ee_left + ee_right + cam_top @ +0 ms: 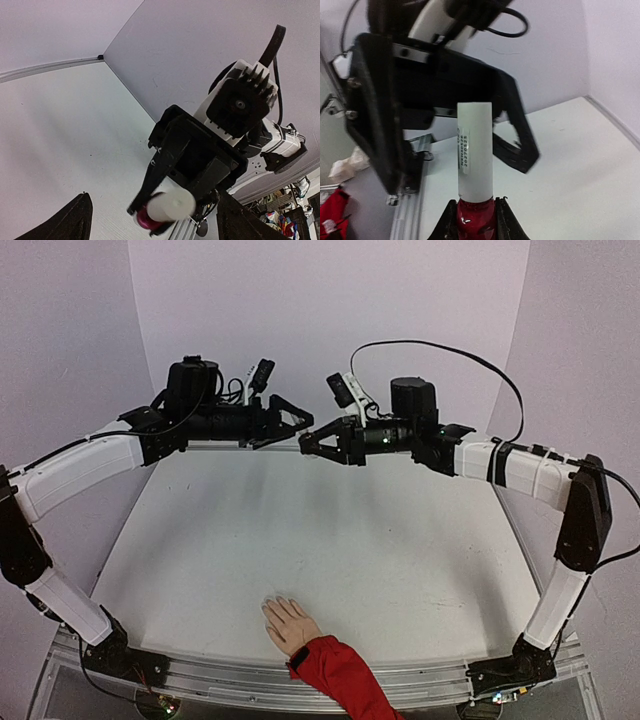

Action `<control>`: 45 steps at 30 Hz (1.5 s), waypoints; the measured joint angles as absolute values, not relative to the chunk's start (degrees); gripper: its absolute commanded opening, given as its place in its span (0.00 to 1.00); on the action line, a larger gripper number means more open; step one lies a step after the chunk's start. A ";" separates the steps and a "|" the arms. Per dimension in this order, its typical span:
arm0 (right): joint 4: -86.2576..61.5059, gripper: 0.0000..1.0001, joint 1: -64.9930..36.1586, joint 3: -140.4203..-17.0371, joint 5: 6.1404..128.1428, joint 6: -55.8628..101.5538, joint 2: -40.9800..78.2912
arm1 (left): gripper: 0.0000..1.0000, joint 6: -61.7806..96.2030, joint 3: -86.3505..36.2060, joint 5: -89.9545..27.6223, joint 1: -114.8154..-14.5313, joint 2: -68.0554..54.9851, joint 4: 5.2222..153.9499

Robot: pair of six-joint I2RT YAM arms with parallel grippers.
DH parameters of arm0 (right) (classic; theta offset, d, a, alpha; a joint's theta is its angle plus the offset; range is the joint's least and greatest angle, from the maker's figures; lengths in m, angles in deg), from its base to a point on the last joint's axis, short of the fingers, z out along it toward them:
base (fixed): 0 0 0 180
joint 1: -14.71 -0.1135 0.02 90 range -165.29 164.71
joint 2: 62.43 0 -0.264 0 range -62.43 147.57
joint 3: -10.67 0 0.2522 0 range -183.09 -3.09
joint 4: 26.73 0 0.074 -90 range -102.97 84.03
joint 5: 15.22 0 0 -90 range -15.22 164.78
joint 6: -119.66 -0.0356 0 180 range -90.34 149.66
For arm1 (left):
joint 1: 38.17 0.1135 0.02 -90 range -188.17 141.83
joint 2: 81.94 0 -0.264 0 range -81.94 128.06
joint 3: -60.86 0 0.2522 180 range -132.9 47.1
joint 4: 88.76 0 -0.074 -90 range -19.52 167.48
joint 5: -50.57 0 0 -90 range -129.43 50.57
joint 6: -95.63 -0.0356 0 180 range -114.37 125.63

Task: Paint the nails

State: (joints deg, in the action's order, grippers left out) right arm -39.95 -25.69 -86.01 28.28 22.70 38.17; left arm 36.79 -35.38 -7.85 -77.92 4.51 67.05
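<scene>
One bottle (476,223) | right gripper (308,443) pinching it | left gripper (303,421) spread, seemingly off cap (475,150)

The desk (330,530) is off-white with faint grey marks, the walls (330,300) pale lilac. At six o'clock, a beige mannequin hand (288,622) wears a bright red sleeve (340,678); its nails (272,606) are too small to show a tint. The left pincer (298,423) and right pincer (314,444) are black, on white-and-black arms (80,465). The polish bottle (476,222) is dark red, its cap (475,145) white with a dark-printed label.
</scene>
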 measured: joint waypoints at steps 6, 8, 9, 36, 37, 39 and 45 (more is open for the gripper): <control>-43.21 0.00 -25.89 -89.99 12.13 14.44 40.99 | 0.58 37.73 -35.25 -4.53 -77.94 4.08 70.30; -44.46 0.00 -25.89 -89.99 9.79 12.93 41.58 | 0.47 37.82 -35.18 -3.72 -78.16 3.97 71.24; -44.76 0.00 -25.91 -89.99 9.33 12.29 41.78 | 0.42 37.86 -35.14 -3.31 -78.16 3.97 71.64; -36.59 0.00 -47.48 -93.24 103.80 40.77 43.29 | 0.00 35.67 -32.65 -14.61 -75.84 3.71 72.95; -36.87 0.00 -47.77 -93.33 105.04 41.95 43.57 | 0.00 35.70 -32.65 -14.85 -75.82 3.71 72.51; -36.57 0.00 -47.83 -93.33 105.00 43.35 43.53 | 0.08 35.70 -32.65 -15.02 -75.87 3.71 72.18; -36.52 0.00 -42.92 -89.13 87.86 40.69 39.92 | 0.48 36.05 -32.65 -13.69 -76.24 3.64 71.24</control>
State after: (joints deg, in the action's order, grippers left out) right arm -36.52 -42.92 -89.13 87.86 40.69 39.92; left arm 36.05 -32.65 -13.69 -76.24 3.64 71.24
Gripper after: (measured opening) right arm 0.205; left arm 0.306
